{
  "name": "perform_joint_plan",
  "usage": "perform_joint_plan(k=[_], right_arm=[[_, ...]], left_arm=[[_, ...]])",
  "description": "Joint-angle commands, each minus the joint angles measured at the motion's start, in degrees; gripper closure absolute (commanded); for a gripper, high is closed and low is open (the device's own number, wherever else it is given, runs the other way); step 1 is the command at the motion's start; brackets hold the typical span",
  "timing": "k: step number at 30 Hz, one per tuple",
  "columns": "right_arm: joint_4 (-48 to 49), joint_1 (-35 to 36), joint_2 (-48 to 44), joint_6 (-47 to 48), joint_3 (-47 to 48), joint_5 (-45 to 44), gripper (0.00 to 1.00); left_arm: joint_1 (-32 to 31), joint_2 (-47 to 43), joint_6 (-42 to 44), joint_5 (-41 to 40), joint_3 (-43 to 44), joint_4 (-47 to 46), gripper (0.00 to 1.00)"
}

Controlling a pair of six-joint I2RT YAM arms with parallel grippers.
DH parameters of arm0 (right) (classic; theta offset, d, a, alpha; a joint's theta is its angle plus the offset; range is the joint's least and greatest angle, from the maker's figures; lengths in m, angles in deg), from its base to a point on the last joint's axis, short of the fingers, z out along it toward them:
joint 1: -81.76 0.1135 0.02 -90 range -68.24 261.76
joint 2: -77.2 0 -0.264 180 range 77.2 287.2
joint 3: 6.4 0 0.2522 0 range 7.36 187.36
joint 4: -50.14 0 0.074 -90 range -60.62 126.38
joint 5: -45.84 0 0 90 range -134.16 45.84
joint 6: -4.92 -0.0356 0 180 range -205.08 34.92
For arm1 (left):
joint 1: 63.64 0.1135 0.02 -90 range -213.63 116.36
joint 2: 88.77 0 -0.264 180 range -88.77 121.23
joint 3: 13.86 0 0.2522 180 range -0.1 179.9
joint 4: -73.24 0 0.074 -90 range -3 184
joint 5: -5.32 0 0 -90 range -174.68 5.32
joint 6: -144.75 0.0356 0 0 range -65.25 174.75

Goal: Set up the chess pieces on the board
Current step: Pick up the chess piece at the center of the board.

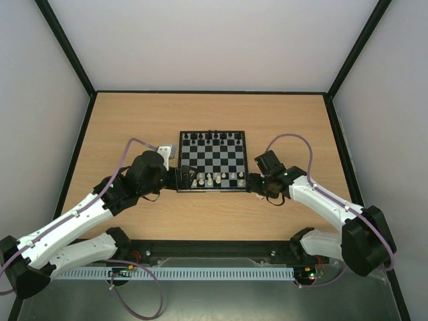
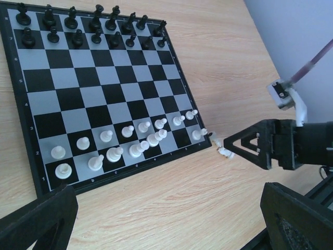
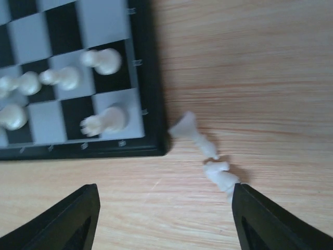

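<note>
Left pincer (image 2: 169,194): jaws spread wide, nothing held. Only bare bench (image 2: 171,172) shows in the gap.

The chessboard (image 2: 104,78) lies flat just ahead of this pincer. The black pieces (image 2: 93,26) stand in its two rows farthest from the pincer. The cream-white pieces (image 2: 106,136) fill most of the two nearest rows, and those in the front row stand upright.

Right pincer (image 3: 165,190): jaws apart, gripping nothing. The board's corner sits ahead of it, to the left. Two fallen white pieces (image 3: 221,176) lie on their sides on the bench, just off that corner. They are ahead of the gap, towards the right-hand finger (image 3: 260,219). The closer one ends at that fingertip; contact cannot be told.
</note>
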Motion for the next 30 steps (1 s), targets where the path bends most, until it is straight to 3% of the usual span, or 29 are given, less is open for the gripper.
perform_joint_plan(k=[1,4,9,20,30], right_arm=[[1.98,-2.52,0.74,-4.57,-4.15,-1.54,0.33],[1.79,-2.74,0.43,-6.16,-5.24,-3.46,0.44],[1.59,-2.80,0.86,-7.69,-6.57,-4.60,0.47],[4.19,-3.23,0.09,-9.71,-11.18,-5.58,0.64],[5.91,-3.66,-0.40,-8.36,-12.96,-4.54,0.68]], left_arm=[[-0.23,0.00,0.71,1.51,-2.40,-3.67,0.01],[-0.23,-0.03,0.94,2.82,-3.59,-4.76,0.00],[-0.20,-0.02,1.45,4.88,-4.61,-6.52,0.00],[-0.23,0.82,2.18,5.44,-5.30,-7.39,0.00],[-0.23,0.70,1.82,5.15,-6.03,-7.45,0.01]])
